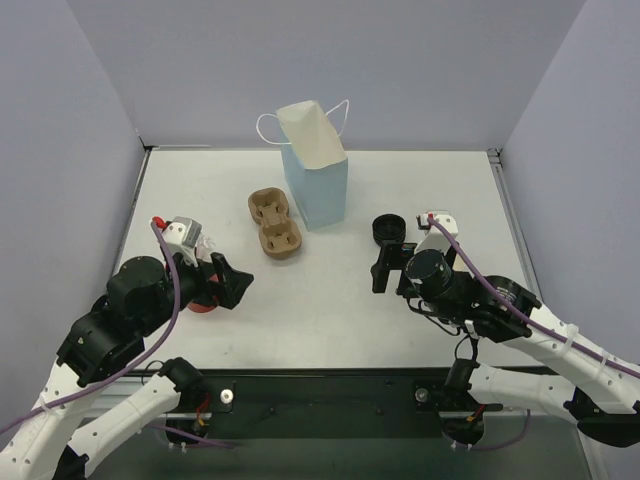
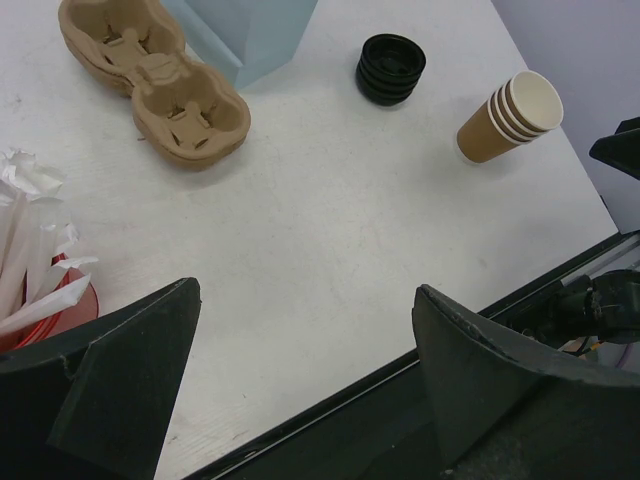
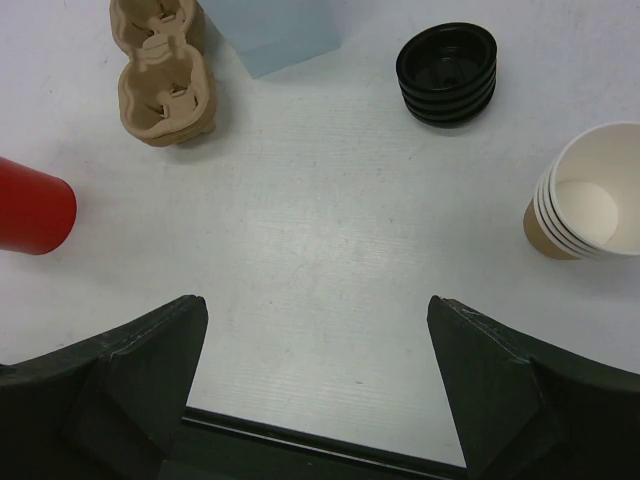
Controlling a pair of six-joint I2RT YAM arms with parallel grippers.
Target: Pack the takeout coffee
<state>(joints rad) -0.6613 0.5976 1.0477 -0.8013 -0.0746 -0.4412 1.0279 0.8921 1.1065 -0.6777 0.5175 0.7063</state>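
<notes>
A stack of nested brown kraft cups [image 2: 508,118] stands open-topped on the white table, also in the right wrist view [image 3: 588,196]; the right arm hides it from above. A stack of black round lids [image 1: 389,230] sits beside it [image 3: 447,73]. The red cup [image 3: 32,218] stands at the left, mostly under my left wrist [image 1: 205,303], with white wrapped straws [image 2: 30,262] in it. My left gripper [image 1: 238,284] is open and empty over bare table [image 2: 305,290], right of the red cup. My right gripper [image 1: 380,268] is open and empty [image 3: 318,300], near the lids.
A tan two-hole pulp cup tray [image 1: 275,222] lies at mid-table. A light blue paper bag [image 1: 318,182] with white handles stands open behind it. The table's black front edge [image 3: 300,440] runs just under both grippers. Grey walls enclose three sides.
</notes>
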